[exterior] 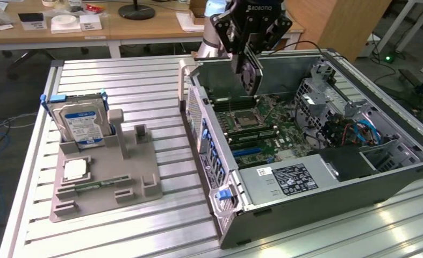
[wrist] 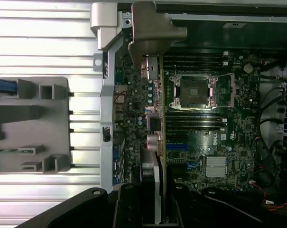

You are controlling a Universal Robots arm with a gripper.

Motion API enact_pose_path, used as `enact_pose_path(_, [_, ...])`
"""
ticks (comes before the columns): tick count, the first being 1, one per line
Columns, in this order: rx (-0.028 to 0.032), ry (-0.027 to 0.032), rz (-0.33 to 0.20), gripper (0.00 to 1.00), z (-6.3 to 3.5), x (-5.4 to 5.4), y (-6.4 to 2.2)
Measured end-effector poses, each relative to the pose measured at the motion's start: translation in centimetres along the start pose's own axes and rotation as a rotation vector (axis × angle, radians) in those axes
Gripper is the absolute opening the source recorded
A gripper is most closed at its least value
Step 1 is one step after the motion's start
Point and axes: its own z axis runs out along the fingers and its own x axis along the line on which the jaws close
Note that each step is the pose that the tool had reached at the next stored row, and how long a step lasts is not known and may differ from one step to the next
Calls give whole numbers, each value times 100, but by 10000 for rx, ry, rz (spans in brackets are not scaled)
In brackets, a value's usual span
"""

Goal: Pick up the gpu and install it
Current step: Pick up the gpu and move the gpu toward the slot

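Observation:
The gpu (exterior: 249, 72), a thin dark card, hangs upright and edge-down over the open computer case (exterior: 340, 177), above the back part of the green motherboard (exterior: 269, 131). My gripper (exterior: 245, 54) is shut on its upper edge. In the wrist view the gpu (wrist: 156, 123) appears edge-on between my two fingers (wrist: 126, 209), with its silver end bracket (wrist: 152, 28) at the far end by the case's rear wall. The card floats above the board near the blue slots (wrist: 176, 147), apart from them.
Beside the case, a grey fixture (exterior: 107, 185) on the slatted table holds a silver hard drive with a blue-white label (exterior: 82, 123), a processor chip (exterior: 75, 169) and a narrow green memory stick (exterior: 97, 186). Cables and the drive cage (exterior: 355, 129) fill the case's right side.

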Motion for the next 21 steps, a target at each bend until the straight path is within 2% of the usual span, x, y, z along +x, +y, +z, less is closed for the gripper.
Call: enact_pose_path(21, [-1,-10,0,28,9,-109,1])
